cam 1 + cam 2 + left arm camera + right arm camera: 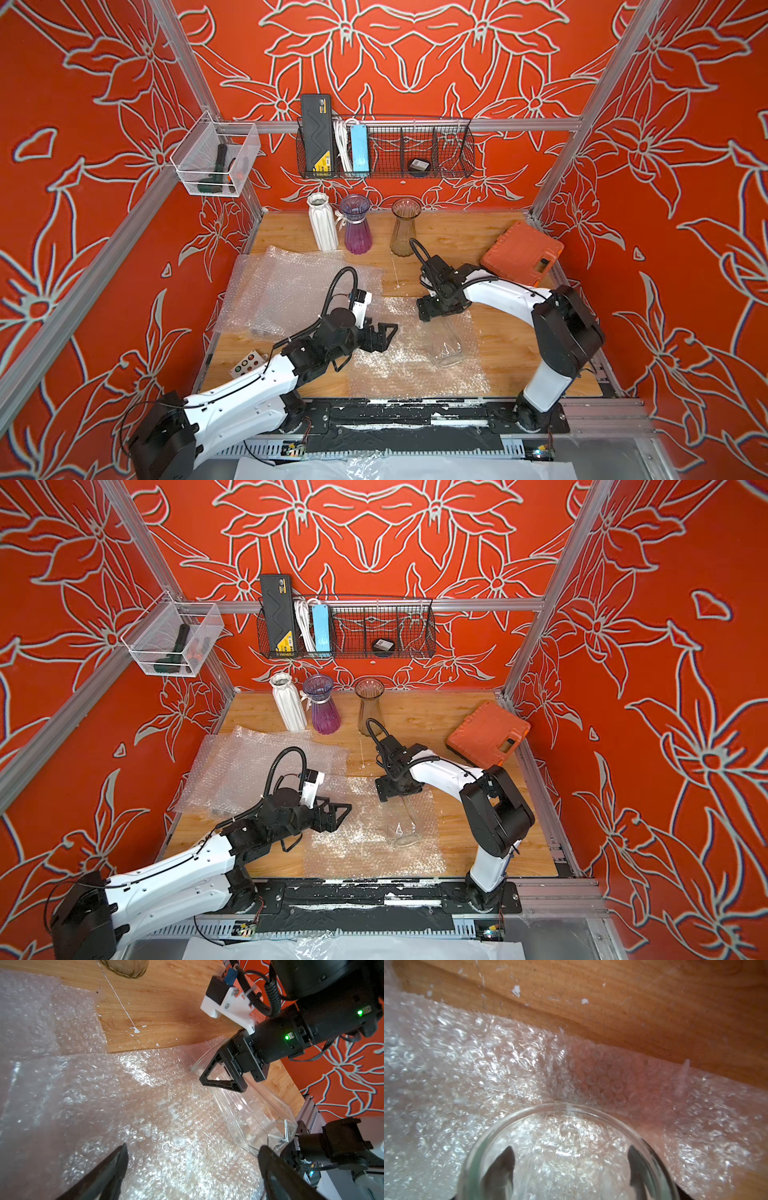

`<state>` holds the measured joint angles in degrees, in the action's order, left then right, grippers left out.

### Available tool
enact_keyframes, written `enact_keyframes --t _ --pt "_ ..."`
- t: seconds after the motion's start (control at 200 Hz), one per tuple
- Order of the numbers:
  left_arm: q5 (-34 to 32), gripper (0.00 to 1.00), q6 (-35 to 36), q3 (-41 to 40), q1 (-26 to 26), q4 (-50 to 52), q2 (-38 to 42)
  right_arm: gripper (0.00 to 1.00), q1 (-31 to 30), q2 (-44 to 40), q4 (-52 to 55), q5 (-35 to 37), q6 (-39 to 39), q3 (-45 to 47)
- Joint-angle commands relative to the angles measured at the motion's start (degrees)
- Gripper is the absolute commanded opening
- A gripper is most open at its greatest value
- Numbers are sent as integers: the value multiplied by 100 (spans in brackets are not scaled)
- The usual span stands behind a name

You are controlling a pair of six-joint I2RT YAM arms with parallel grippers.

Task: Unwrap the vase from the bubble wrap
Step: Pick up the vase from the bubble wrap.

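Glass vase point(446, 347), clear, lies on its side, bare, on a flat bubble wrap point(395, 370) sheet on the wooden table point(503, 332). Right gripper point(441, 315) jaws straddle its mouth end; can't tell if they touch it. Left gripper point(193, 1148) jaws spread wide, empty, over the wrap beside the vase.

Can't make out the mouth of the vase point(446, 349) in a top view, buried under right gripper point(440, 309) at 12 o'clock end; can't judge the grip; only get smeary fingertips point(505, 1159) through cropped glass in right wrist view
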<state>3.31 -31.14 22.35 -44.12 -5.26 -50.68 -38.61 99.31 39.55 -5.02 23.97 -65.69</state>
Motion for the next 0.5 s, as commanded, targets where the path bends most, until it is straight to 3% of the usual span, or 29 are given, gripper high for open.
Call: enact_keyframes --t 0.0,0.23,0.37,0.495 --pt "-151 95 17 -30 -53 -28 28 82 -32 180 186 542 20 151" --pt "-232 95 29 7 -61 76 100 93 -118 407 123 513 -3 72" --pt "-256 95 11 12 -87 130 152 81 -156 271 70 554 30 109" --pt "-271 95 12 32 -118 173 163 64 -164 153 109 599 29 100"
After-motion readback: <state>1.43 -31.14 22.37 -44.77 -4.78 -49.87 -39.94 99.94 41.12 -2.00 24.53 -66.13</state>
